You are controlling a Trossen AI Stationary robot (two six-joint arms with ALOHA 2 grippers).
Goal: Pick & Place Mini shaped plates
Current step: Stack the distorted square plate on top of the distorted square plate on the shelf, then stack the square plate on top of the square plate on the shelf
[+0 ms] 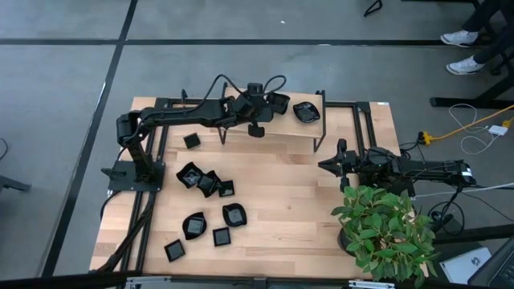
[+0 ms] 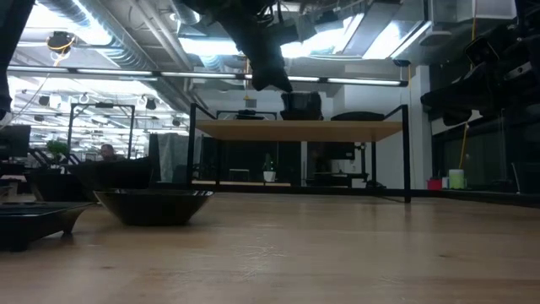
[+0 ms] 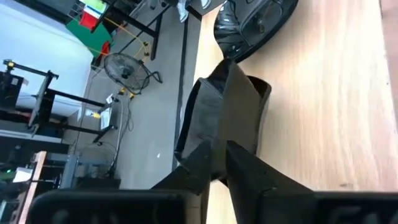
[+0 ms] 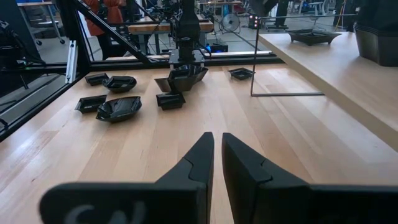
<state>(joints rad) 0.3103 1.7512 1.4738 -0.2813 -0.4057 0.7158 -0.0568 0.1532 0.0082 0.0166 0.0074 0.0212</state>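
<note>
A square black mini plate [image 3: 231, 106] sits on the raised wooden shelf [image 1: 345, 132] at the table's far side, close to the shelf's edge. My left gripper [image 3: 222, 163] reaches over the shelf from the left and is shut on this plate [image 1: 279, 102]. A second, wavy-edged mini plate [image 1: 306, 111] rests on its base on the shelf just to the right. Several more mini plates [image 1: 201, 178] lie on the table's left half. My right gripper [image 4: 217, 155] waits shut at the table's right side, holding nothing. My left gripper has the square plate's near wall [image 3: 225, 134] between its two fingers, at a corner of the rim. The fingers slant down from the table's left. In the low view the plate [image 2: 301, 105] stands upright on the shelf top.
The shelf stands on thin black legs [image 2: 407, 152], with free room underneath. A potted plant [image 1: 385, 233] fills the near right corner. Bare wood lies in the table's middle [image 1: 281, 185]. A person's shoes [image 1: 462, 38] show on the floor beyond the table.
</note>
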